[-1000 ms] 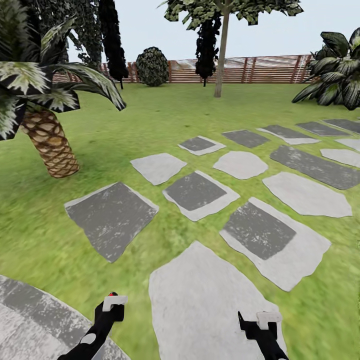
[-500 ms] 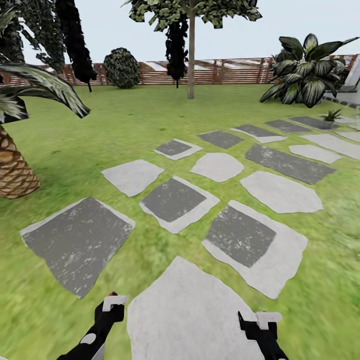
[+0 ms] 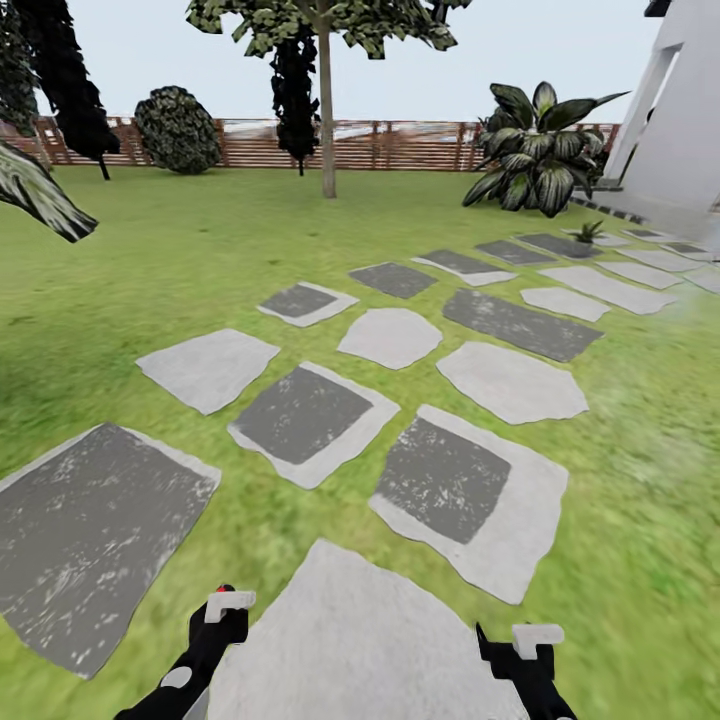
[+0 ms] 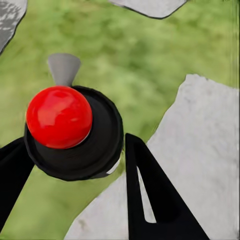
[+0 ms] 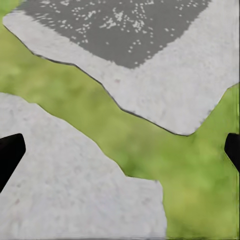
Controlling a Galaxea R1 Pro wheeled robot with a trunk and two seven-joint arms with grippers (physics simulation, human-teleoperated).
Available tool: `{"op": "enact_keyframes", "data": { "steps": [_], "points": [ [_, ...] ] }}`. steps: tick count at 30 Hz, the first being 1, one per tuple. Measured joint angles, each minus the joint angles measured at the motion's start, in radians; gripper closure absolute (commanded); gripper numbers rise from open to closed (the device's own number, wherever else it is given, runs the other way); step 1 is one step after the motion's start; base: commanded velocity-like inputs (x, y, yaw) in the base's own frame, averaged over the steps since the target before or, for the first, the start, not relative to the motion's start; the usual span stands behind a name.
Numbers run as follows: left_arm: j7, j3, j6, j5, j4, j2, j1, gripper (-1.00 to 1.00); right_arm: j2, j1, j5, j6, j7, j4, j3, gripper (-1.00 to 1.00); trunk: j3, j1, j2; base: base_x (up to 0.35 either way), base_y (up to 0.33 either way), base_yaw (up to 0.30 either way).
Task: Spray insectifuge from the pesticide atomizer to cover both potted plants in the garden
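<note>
In the left wrist view the pesticide atomizer (image 4: 59, 117), dark-bodied with a round red top and a grey nozzle, sits between the two black fingers of my left gripper (image 4: 75, 150), which is shut on it. The head view has that gripper (image 3: 228, 605) low at the left, a speck of red at its tip. My right gripper (image 3: 535, 640) hangs low at the right; its wrist view has the gripper (image 5: 120, 150) open, fingertips far apart over stone and grass. One small potted plant (image 3: 587, 232), a low green rosette, stands far off at the right among the stepping stones.
Grey stepping stones (image 3: 300, 412) run across the lawn toward the far right. A big striped-leaf bush (image 3: 540, 150) and a white building (image 3: 680, 130) stand at the right. A tree trunk (image 3: 326, 120) and the brown slatted fence (image 3: 400, 145) close the back. A palm frond (image 3: 40, 195) hangs at the left.
The whole picture has slid left, so the camera has turned right. The palm trunk has left the view; the white building and the small rosette have come in. Both grippers hold their places.
</note>
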Motion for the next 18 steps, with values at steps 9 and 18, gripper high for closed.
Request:
{"op": "enact_keyframes", "data": {
  "steps": [9, 18],
  "points": [
    [0.000, 0.001, 0.000, 0.002, 0.000, 0.000, 0.000, 1.00, 0.000, 0.000, 0.000, 0.000, 0.000, 0.000, 0.000, -1.00, 0.006, 0.000, 0.000, 0.076, 0.057, -0.297],
    [0.000, 0.003, 0.000, 0.003, 0.000, 0.000, 0.000, 1.00, 0.000, 0.000, 0.000, -0.001, 0.000, 0.000, 0.000, -1.00, 0.013, 0.000, 0.000, 0.268, 0.197, -0.284]
  ]
}}
